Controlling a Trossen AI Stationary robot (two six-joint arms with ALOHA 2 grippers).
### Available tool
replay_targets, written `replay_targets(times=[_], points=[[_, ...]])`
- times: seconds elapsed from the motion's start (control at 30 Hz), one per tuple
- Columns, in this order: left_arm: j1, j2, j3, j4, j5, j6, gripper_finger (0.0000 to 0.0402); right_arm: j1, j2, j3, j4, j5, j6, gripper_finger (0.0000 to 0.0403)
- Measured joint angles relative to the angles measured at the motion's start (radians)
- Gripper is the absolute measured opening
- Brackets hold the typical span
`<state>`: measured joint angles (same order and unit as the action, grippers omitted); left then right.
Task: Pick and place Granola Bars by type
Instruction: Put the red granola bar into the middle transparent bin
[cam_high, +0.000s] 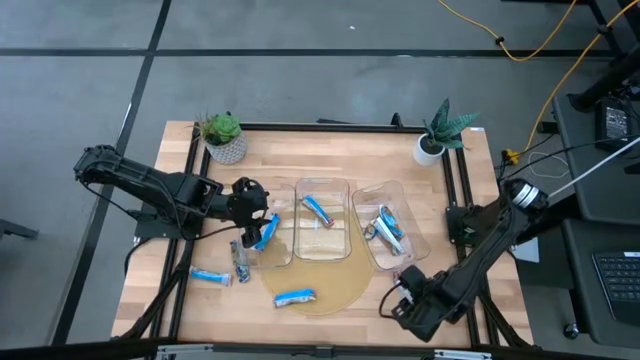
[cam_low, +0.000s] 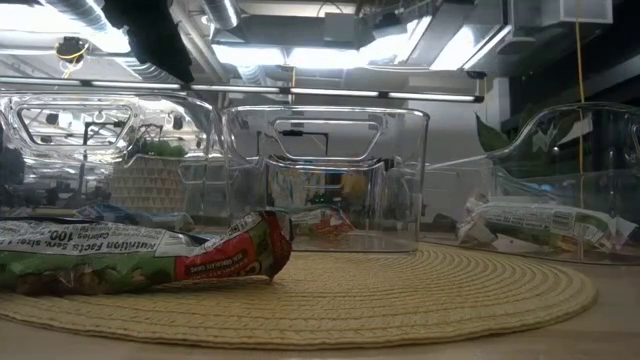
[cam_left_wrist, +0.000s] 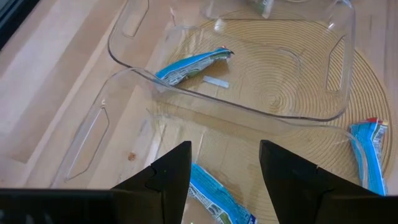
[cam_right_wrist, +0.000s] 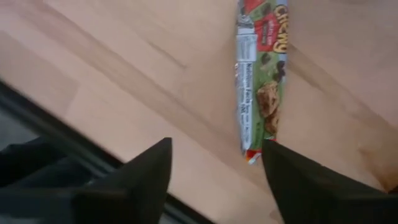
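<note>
Left gripper (cam_high: 262, 228): it is held over the left clear bin (cam_high: 268, 245), fingers (cam_left_wrist: 171, 177) parted and nothing gripped; a blue bar (cam_left_wrist: 214, 198) is seen just under them.
Loose blue bars: one (cam_high: 211, 276) is lying on the wood to the outer side of the left gripper, one (cam_high: 295, 297) on the round woven mat (cam_high: 335, 285) below it.
Middle bin (cam_high: 322, 230): one blue-and-white bar (cam_high: 318, 210) is kept inside, just beside the left gripper.
Right bin (cam_high: 390, 238): some bars (cam_high: 385, 230) are placed inside.
Right gripper (cam_high: 403, 300): it is lowered at the front right of the table (cam_high: 480, 200), fingers (cam_right_wrist: 140, 177) released, nothing grasped.
Red-and-green chewy bar (cam_right_wrist: 261, 81): it is lying flat on the wood just ahead of the right gripper, not touched.
</note>
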<state>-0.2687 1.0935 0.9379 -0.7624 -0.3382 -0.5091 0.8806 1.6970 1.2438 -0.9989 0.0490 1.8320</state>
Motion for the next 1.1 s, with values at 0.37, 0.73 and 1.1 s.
replay_targets(times=[0.37,0.73,1.1], points=[[0.0,0.0,0.0,0.001,-0.003,0.018,0.018,-0.026,0.031,-0.049,0.017,0.0,-0.002,0.0357],[0.0,0.0,0.0,0.003,-0.002,0.016,0.018,-0.034,0.031,-0.216,0.171,-0.001,0.024,0.0328],[0.0,0.0,0.0,0.004,0.0,-0.003,0.018,-0.034,0.026,-0.328,0.326,-0.003,0.039,0.0234]])
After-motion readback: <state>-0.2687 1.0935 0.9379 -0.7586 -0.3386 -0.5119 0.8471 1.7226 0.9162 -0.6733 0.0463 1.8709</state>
